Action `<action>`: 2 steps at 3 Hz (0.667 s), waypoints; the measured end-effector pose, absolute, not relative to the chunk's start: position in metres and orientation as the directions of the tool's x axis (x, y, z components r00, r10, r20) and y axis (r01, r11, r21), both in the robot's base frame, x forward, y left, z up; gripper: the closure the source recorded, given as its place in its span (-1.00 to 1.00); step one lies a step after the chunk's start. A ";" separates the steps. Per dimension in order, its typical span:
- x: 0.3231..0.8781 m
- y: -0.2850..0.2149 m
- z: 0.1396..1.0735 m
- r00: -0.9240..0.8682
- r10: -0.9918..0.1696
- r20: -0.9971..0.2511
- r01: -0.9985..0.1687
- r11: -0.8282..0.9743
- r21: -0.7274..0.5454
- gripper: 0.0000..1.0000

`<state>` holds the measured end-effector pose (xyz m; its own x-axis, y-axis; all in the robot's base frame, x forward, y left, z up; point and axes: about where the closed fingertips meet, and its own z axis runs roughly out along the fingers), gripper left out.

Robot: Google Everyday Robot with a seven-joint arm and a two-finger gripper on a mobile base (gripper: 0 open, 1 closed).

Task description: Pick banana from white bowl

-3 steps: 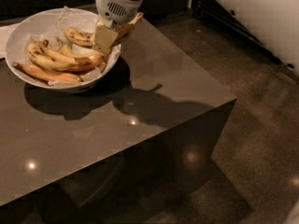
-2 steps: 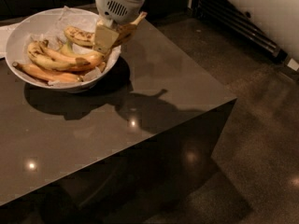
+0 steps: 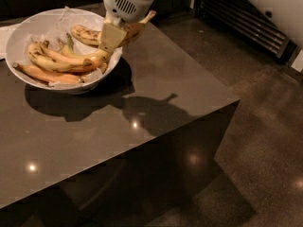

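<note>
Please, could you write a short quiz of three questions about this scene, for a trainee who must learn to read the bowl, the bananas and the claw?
1. True or false: the white bowl stands on the floor.
2. Where is the claw? A. over the bowl's right rim; B. low above the floor; C. far to the left of the bowl.
3. Fill in: the thin ____ of the speckled banana sticks out to the right of the claw.
Key: 1 false, it stands on the dark table; 2 A; 3 stem.
</note>
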<state>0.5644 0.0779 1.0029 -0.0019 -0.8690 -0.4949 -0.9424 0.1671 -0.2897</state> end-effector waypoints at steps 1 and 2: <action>0.552 0.063 1.008 -0.050 -0.861 -0.506 -0.935 0.218 -0.279 1.00; 0.551 0.063 1.009 -0.052 -0.861 -0.507 -0.935 0.220 -0.278 1.00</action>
